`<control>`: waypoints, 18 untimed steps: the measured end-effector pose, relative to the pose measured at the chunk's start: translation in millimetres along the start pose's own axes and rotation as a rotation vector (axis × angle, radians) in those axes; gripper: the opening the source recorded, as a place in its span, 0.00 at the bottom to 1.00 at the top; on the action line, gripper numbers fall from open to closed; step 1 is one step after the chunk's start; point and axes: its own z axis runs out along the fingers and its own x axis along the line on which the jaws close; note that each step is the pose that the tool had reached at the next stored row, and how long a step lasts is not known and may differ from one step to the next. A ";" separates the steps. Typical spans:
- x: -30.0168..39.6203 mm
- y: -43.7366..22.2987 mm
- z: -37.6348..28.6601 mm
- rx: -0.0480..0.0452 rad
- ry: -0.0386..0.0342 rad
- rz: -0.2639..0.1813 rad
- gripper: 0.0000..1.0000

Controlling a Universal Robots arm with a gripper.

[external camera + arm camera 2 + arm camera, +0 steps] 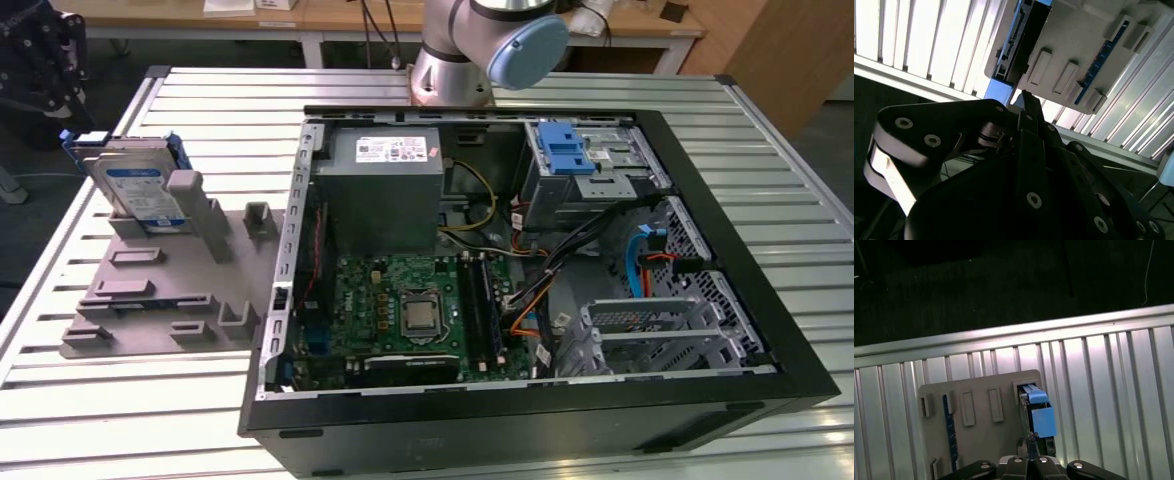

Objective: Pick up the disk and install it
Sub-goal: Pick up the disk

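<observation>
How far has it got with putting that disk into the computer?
Barely begun. Done: nothing yet; the disk stands upright in its grey holder, outside the open case. In hand: the gripper is near the disk, apart from it and not holding it. Left: the whole job, both grasping the disk and fitting it into the case.

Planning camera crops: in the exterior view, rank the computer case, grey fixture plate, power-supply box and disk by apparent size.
1. computer case
2. grey fixture plate
3. power-supply box
4. disk, standing in the plate with its lower part hidden, so box over disk is less sure.
</observation>
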 end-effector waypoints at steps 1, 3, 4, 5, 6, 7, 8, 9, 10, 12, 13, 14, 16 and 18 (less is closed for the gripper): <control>0.0 0.0 0.0 0.0000 0.0001 -0.007 0.11; 0.0 0.0 0.0 0.0000 0.0002 -0.009 0.11; 0.0 0.1 0.0 0.0000 0.0002 -0.009 0.11; 0.0 0.1 0.0 0.0000 0.0003 -0.010 0.11; 0.0 0.1 0.0 0.0000 0.0002 -0.011 0.11; 0.0 0.1 0.0 0.0000 0.0003 -0.012 0.11; 0.0 0.1 0.0 0.0000 0.0003 -0.012 0.11; 0.0 0.1 0.0 0.0001 0.0002 -0.013 0.11; 0.0 0.2 0.0 0.0000 0.0003 -0.014 0.11; 0.0 0.2 0.0 0.0000 0.0003 -0.017 0.11; 0.0 0.2 0.0 0.0000 0.0003 -0.018 0.11; 0.0 0.2 0.0 0.0000 0.0004 -0.018 0.11; 0.0 0.2 0.0 0.0000 0.0006 -0.019 0.17; 0.0 0.2 0.1 0.0000 0.0009 -0.019 0.29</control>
